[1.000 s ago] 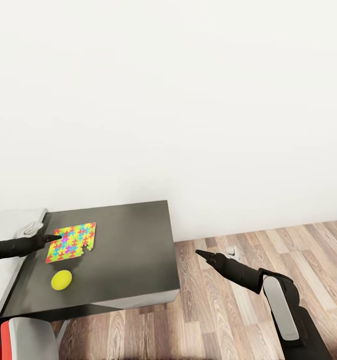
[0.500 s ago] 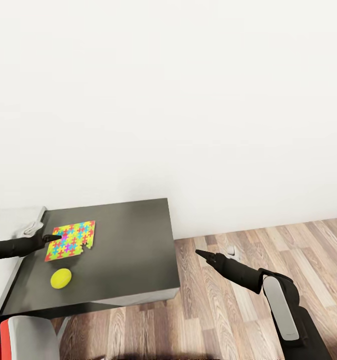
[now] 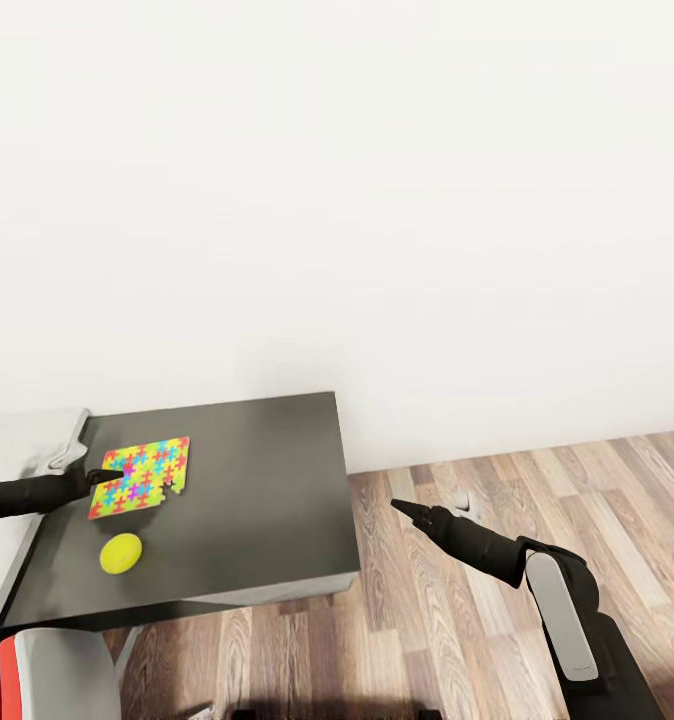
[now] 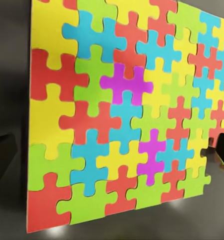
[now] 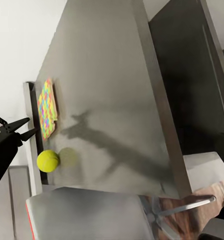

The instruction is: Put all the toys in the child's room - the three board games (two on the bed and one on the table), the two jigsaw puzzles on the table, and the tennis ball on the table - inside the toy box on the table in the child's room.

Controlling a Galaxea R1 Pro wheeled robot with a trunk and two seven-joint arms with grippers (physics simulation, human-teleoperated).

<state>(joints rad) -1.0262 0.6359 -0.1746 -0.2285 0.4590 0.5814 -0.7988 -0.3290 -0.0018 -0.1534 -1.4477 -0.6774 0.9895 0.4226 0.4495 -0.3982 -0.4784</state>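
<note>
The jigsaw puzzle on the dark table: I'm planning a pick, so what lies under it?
The jigsaw puzzle lies flat on the dark table, whose top shows around its edges and through a notch in one edge. The sheet hides whatever sits directly beneath it.

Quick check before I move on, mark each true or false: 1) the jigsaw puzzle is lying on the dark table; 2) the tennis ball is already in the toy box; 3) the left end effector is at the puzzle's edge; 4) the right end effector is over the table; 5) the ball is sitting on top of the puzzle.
1) True. The jigsaw puzzle lies flat on the dark table.
2) False. The tennis ball rests on the tabletop, outside the toy box at the table's left end.
3) True. The left end effector is at the puzzle's left edge.
4) False. The right end effector hangs over the wood floor, right of the table.
5) False. The ball sits apart from the puzzle, nearer the robot.
</note>
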